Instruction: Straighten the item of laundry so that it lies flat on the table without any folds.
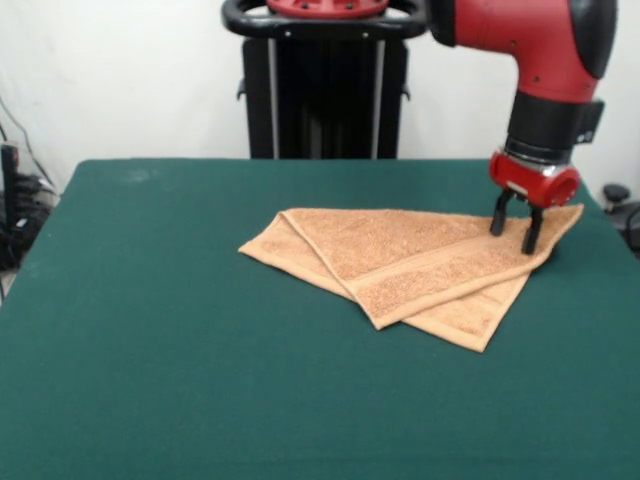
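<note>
The light orange-tan towel (410, 268) lies on the dark green table (180, 330), right of centre. It is folded over itself diagonally: an upper layer with a woven band along its near edge overlaps a lower layer that sticks out at the left and the near right. My gripper (514, 232) is at the towel's far right corner, its two black fingers (533, 232) apart and pointing down, tips on or just above the cloth. Cloth shows between the fingers. The white loop tag is hidden.
The black pedestal (325, 90) stands behind the table's far edge. Cables and dark gear (18, 215) lie beyond the left edge, and a dark object (618, 195) sits beyond the right edge. The towel's right corner lies close to the table's right edge.
</note>
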